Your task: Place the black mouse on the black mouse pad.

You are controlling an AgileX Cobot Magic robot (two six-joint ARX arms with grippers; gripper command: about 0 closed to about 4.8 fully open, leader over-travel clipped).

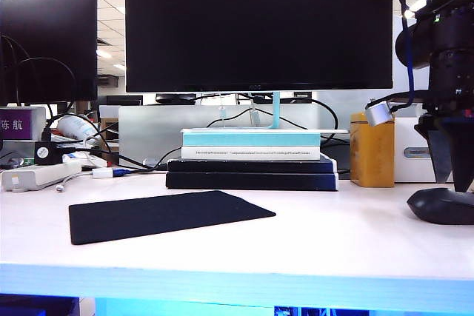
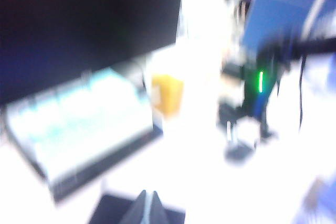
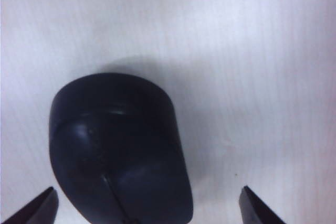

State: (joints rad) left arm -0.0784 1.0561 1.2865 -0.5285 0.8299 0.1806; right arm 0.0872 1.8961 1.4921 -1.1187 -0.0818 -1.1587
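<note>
The black mouse [image 1: 441,206] lies on the white table at the far right of the exterior view. My right gripper [image 1: 452,172] hangs straight above it, pointing down. In the right wrist view the mouse [image 3: 118,148] lies between the wide-open fingertips [image 3: 44,205] without touching them; the gripper [image 3: 148,195] holds nothing. The black mouse pad [image 1: 167,214] lies flat at the left front of the table. The left wrist view is blurred; my left gripper [image 2: 149,205] shows two tips pressed together over a corner of the pad [image 2: 113,211]. The left arm does not appear in the exterior view.
A stack of books [image 1: 250,160] sits under a large monitor [image 1: 258,24] behind the pad. A yellow box [image 1: 372,149] and a white box [image 1: 413,155] stand behind the mouse. A power strip [image 1: 37,175] and cables lie at the far left.
</note>
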